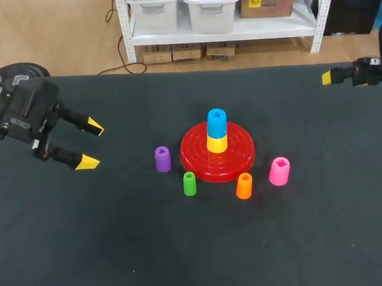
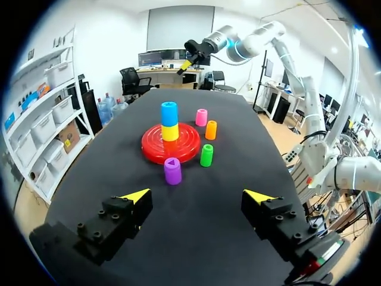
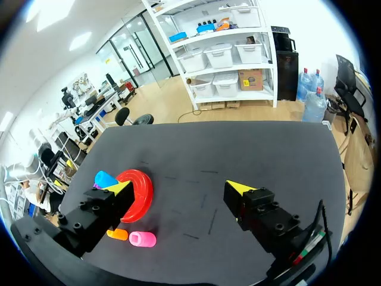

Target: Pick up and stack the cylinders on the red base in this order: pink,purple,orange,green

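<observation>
The red base [image 1: 232, 160] sits mid-table with a yellow cylinder [image 1: 217, 143] and a blue cylinder [image 1: 216, 122] stacked on it. In front of it stand the purple cylinder [image 1: 162, 159], green cylinder [image 1: 189, 183], orange cylinder [image 1: 244, 186] and pink cylinder [image 1: 279, 170], all upright. My left gripper [image 1: 90, 144] hovers open and empty at the table's left, well short of the purple cylinder [image 2: 172, 170]. At the far right edge my right gripper [image 1: 327, 77] is open and empty. From it the base [image 3: 141, 193] and pink cylinder [image 3: 143, 239] lie off beside one finger.
The black table [image 1: 119, 246] has bare cloth all around the cluster. In the left wrist view the green cylinder [image 2: 206, 155], orange cylinder [image 2: 211, 129] and pink cylinder [image 2: 201, 117] line up along the base [image 2: 156, 149], and my right arm [image 2: 238, 44] shows beyond.
</observation>
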You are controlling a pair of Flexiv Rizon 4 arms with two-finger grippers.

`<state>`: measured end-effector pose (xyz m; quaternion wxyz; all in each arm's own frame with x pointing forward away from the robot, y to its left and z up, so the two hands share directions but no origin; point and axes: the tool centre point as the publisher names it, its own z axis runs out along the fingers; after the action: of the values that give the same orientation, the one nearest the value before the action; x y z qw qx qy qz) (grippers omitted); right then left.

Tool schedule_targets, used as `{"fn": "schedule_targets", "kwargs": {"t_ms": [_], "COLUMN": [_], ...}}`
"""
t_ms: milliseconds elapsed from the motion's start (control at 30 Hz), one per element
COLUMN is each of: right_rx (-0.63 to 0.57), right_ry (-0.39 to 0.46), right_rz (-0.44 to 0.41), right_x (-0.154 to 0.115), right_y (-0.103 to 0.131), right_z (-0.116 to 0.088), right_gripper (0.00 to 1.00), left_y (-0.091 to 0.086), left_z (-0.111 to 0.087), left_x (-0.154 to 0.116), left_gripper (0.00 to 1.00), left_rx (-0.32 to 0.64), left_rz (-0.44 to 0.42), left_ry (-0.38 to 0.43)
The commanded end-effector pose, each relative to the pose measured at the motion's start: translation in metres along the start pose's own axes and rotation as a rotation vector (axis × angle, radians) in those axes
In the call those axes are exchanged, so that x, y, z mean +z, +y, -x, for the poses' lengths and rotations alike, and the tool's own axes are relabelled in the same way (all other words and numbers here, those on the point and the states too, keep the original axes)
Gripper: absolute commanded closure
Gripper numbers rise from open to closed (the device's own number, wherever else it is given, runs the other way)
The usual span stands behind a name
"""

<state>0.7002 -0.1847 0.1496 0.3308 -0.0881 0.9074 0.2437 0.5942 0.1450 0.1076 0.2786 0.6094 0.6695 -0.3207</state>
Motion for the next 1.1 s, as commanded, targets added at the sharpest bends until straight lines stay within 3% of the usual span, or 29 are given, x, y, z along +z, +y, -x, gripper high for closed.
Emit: {"fn": "schedule_targets", "kwargs": {"t_ms": [33,300,333,433,567,800,900,1100], "right_rx": [0.000,0.000,-0.018,-0.116,-0.266,-0.369,-0.358,-0.345], "right_ry": [0.001,0.001,0.014,0.076,0.193,0.368,0.407,0.405], "right_rz": [0.000,0.000,-0.060,-0.057,-0.135,-0.147,-0.139,-0.157], "right_x": [-0.001,-0.001,-0.003,-0.008,-0.003,0.010,0.010,0.004], "right_y": [0.000,0.000,0.000,0.012,0.043,0.065,0.066,0.062], "right_z": [0.000,0.000,-0.001,-0.007,-0.024,-0.052,-0.063,-0.063], "right_gripper": [0.00,0.00,0.00,0.00,0.00,0.00,0.00,0.00], "left_y": [0.000,0.000,0.000,0.000,0.000,0.000,0.000,0.000], "left_z": [0.000,0.000,0.000,0.000,0.000,0.000,0.000,0.000], "left_x": [0.000,0.000,0.000,0.000,0.000,0.000,0.000,0.000], "left_gripper": [0.00,0.00,0.00,0.00,0.00,0.00,0.00,0.00], "left_rx": [0.001,0.001,0.001,0.001,0.001,0.001,0.001,0.001], "left_rz": [0.002,0.002,0.002,0.002,0.002,0.002,0.002,0.002], "left_ry": [-0.001,-0.001,-0.001,-0.001,-0.001,-0.001,-0.001,-0.001]}}
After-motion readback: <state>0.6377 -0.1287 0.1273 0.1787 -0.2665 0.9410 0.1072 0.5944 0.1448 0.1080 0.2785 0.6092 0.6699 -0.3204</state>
